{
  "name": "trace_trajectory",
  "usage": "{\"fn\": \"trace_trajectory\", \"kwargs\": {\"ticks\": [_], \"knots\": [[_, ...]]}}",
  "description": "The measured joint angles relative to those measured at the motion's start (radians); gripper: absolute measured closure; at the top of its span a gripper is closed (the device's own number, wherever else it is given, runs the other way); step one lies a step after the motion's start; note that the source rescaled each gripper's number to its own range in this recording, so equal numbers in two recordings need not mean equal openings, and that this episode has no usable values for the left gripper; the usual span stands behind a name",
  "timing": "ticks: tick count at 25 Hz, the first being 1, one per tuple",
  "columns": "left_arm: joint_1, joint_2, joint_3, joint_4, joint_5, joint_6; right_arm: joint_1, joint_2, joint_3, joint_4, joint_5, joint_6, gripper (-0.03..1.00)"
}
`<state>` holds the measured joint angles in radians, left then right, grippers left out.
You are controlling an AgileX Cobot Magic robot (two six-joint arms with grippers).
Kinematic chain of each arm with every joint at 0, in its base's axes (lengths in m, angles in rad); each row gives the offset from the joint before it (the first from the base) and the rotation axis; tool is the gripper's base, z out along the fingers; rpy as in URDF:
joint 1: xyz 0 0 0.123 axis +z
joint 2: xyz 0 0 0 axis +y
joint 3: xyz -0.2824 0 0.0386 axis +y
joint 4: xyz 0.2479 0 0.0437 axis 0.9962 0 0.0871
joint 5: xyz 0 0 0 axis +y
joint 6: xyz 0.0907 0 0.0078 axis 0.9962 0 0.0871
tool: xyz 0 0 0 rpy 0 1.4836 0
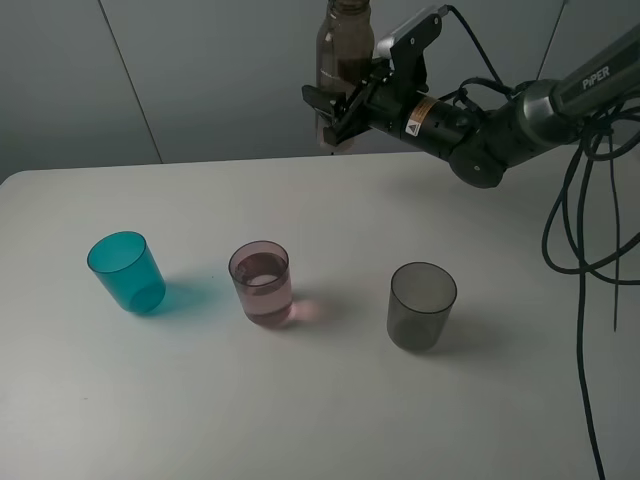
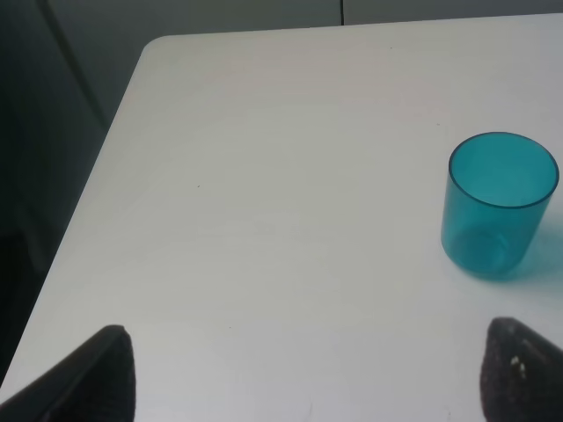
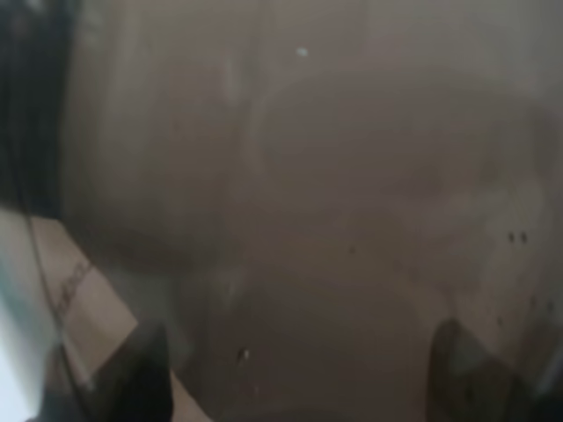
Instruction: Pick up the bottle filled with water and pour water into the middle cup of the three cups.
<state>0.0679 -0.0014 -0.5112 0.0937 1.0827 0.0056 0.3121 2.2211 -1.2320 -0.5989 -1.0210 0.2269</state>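
Note:
My right gripper (image 1: 337, 112) is shut on the smoky-brown bottle (image 1: 343, 45) and holds it upright, high above the table's back edge. In the right wrist view the bottle (image 3: 308, 193) fills the picture between the dark fingertips (image 3: 141, 374). On the table the three cups stand in a row. The teal one (image 1: 127, 271) is at the left. The pinkish middle cup (image 1: 262, 283) has some water in it. The smoky grey one (image 1: 422, 305) is at the right. My left gripper (image 2: 312, 387) is open above the table's left part, with the teal cup (image 2: 501, 204) just beyond one fingertip (image 2: 523, 374).
The white table (image 1: 320, 410) has a rounded corner and left edge (image 2: 106, 149) close to my left gripper. Black cables (image 1: 590, 240) hang from the right arm over the table's right side. A grey wall stands behind.

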Motion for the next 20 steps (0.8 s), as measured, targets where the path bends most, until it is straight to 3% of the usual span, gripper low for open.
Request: {"fn": "trace_trajectory", "kwargs": {"ticks": [6,13,20], "knots": [[0.000,0.000,0.000,0.000,0.000,0.000,-0.069,0.000,0.000,0.061,0.151,0.054,0.97],[0.000,0.000,0.000,0.000,0.000,0.000,-0.143,0.062,0.000,0.140,0.166,0.099,0.97],[0.000,0.000,0.000,0.000,0.000,0.000,-0.145,0.122,0.000,0.142,0.168,0.041,0.97]]}}
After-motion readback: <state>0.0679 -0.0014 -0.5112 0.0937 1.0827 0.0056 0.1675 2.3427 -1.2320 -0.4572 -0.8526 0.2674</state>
